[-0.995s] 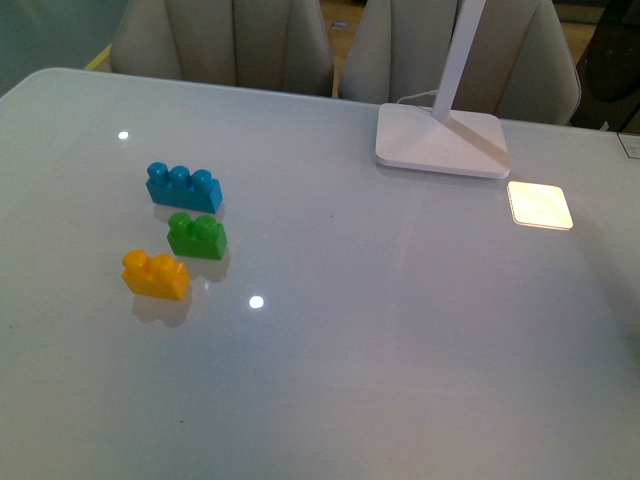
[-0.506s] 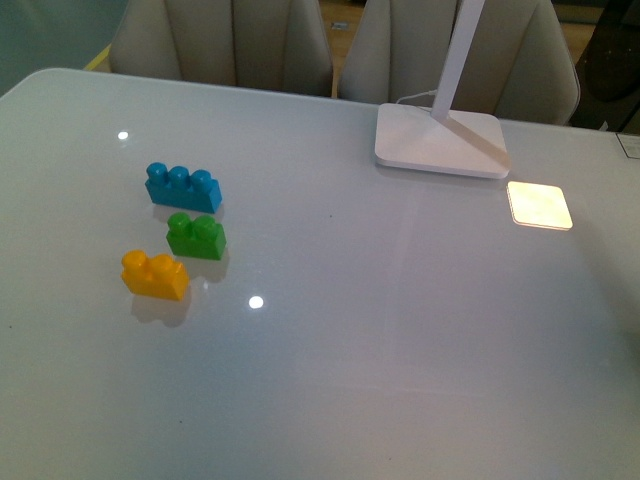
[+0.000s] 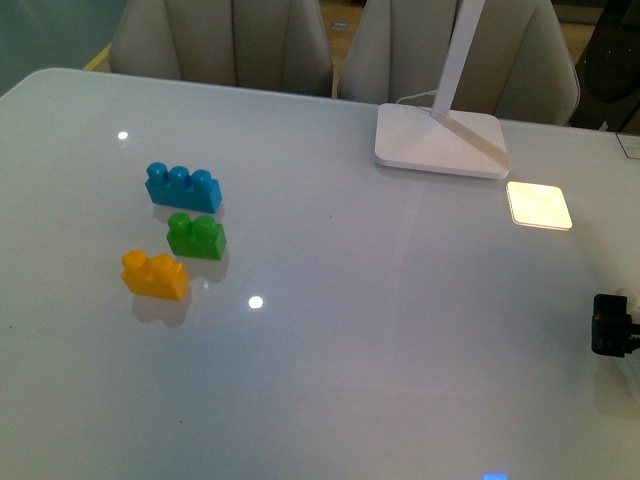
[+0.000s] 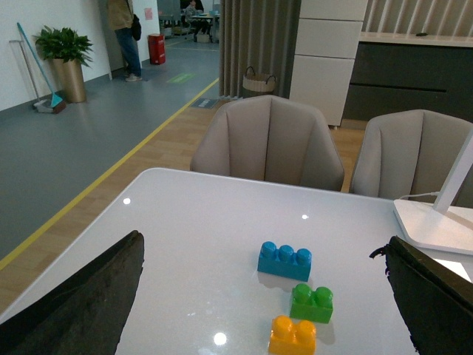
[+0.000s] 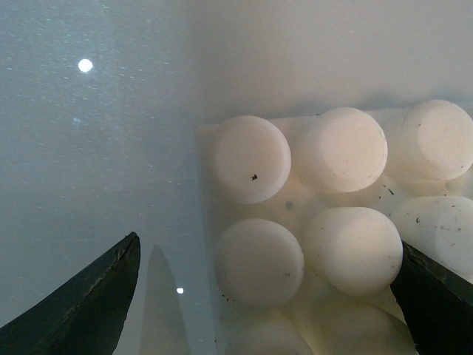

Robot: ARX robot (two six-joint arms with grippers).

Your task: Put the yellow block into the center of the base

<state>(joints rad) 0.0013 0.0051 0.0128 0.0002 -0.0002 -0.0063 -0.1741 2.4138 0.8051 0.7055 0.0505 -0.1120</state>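
Note:
The yellow block lies on the white table at the left, nearest me in a row with a green brick and a blue brick. My left gripper is open and hangs above and short of the bricks; the yellow block shows low between its fingers. The base fills the right wrist view as large white round studs. Close over its edge my right gripper is open and holds nothing. The front view shows only a sliver of the base; a black part of my right arm sits at its right edge.
A white lamp foot with a slanted stem stands at the back right. A bright square of light lies on the table beside it. Grey chairs stand behind the far table edge.
A black part of my right arm has come into the front view at the right edge. The three bricks have not moved.

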